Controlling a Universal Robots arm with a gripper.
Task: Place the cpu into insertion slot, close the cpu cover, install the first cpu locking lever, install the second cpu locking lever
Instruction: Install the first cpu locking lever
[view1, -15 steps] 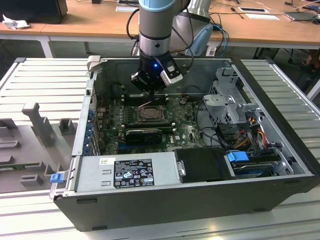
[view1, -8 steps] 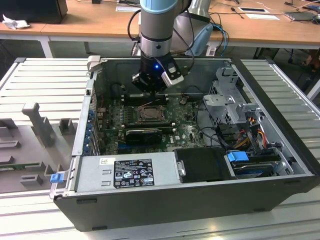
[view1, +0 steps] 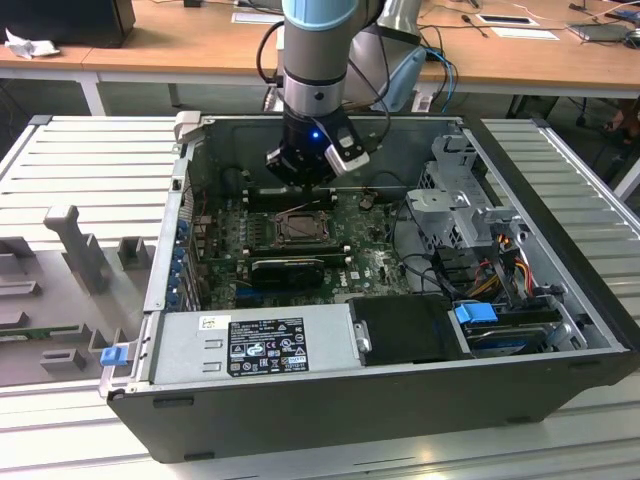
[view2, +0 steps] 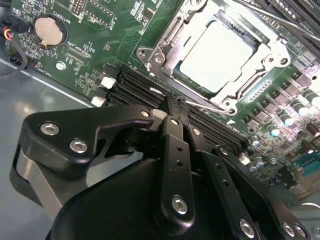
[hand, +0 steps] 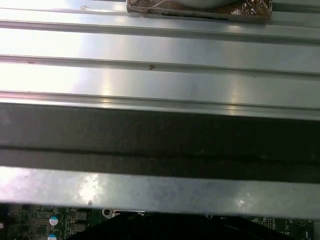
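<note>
where ribbed table ends, perhaps wooden desks

One cpu, one cpu cover, one coin cell battery, one computer case, one power supply.

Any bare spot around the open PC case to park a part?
Free: ribbed metal table on the exterior view's right of the case, and the strip in front. Crowded: motherboard under the gripper; drive cage corner; grey fixtures on the left.
</note>
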